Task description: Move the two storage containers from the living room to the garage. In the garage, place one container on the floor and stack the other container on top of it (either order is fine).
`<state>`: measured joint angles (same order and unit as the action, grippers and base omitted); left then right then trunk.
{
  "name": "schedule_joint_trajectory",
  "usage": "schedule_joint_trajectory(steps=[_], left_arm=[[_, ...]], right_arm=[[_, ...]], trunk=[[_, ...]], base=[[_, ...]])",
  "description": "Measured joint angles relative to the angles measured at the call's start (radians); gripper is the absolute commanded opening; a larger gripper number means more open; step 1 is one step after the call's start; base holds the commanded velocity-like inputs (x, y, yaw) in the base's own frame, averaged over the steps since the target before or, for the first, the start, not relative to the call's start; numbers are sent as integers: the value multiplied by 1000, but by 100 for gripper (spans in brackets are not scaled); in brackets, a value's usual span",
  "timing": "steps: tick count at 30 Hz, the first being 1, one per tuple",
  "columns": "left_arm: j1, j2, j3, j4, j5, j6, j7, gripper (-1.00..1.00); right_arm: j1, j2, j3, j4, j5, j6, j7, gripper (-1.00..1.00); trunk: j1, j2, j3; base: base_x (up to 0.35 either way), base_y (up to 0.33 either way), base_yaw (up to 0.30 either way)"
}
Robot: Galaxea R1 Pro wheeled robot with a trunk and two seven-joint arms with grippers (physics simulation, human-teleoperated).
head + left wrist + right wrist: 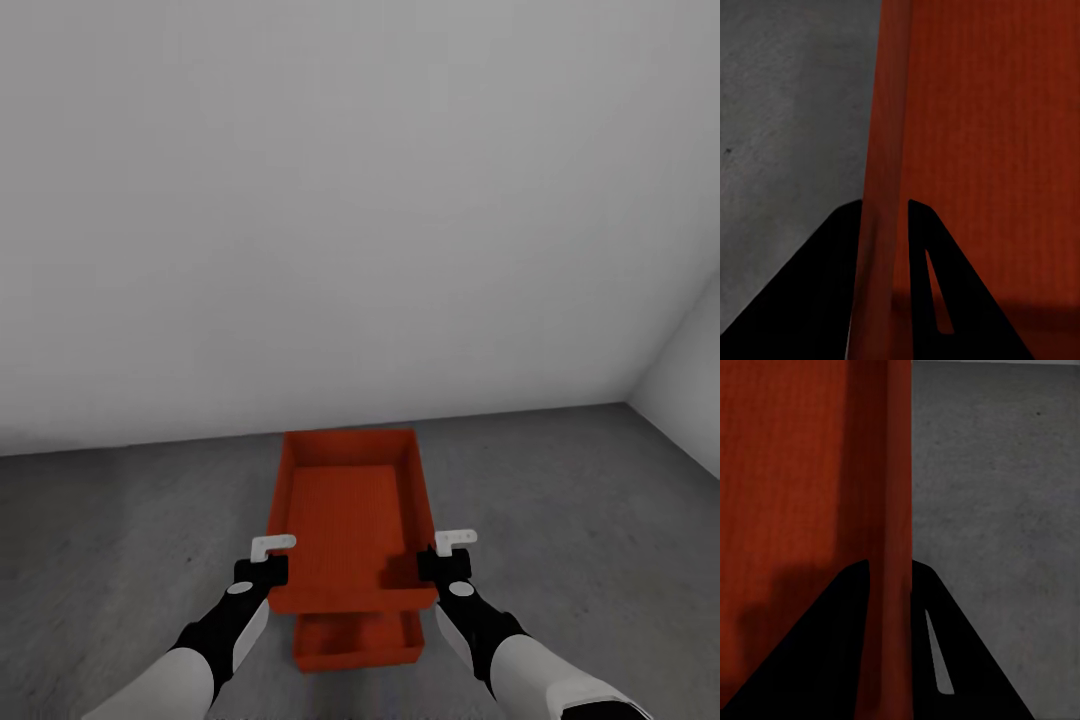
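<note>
The upper storage container (350, 515) is held in the air over the lower storage container (357, 640), which sits on the grey concrete floor (120, 540) of the garage, near the white wall (340, 200). From the robot, both bins lie at twelve o'clock, the carried one reaching farther toward the wall than the one beneath.

The bin looks light and stiff, but its walls are thin and smooth, so a pinch on the rim could slip or flex the side. The long side walls near the close end seem the sensible place to take hold, one arm each side to keep it level.

That is how the arms stand: both reach forward and down, roughly symmetrical. The left gripper (262, 572) has its jaws nearly closed astride the nine-o'clock wall (881, 187), one finger inside and one outside. The right gripper (444, 565) pinches the three-o'clock wall (891, 532) likewise.
</note>
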<state>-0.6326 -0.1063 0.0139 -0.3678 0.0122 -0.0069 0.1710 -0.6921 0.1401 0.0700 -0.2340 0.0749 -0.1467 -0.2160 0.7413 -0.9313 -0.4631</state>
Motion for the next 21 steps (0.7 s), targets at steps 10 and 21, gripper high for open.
schedule_joint_trajectory(steps=[10, 21], left_arm=[[0, 0, 0, -3, 0, 2, 0, -100], [0, 0, -1, -2, 0, 2, 0, -100]], right_arm=[[-1, 0, -1, 0, 0, 0, 0, -100], [0, 0, -1, 0, 0, 0, 0, -100]], trunk=[[0, 0, -16], [0, 0, -33]], base=[[0, 0, 0], [0, 0, 0]])
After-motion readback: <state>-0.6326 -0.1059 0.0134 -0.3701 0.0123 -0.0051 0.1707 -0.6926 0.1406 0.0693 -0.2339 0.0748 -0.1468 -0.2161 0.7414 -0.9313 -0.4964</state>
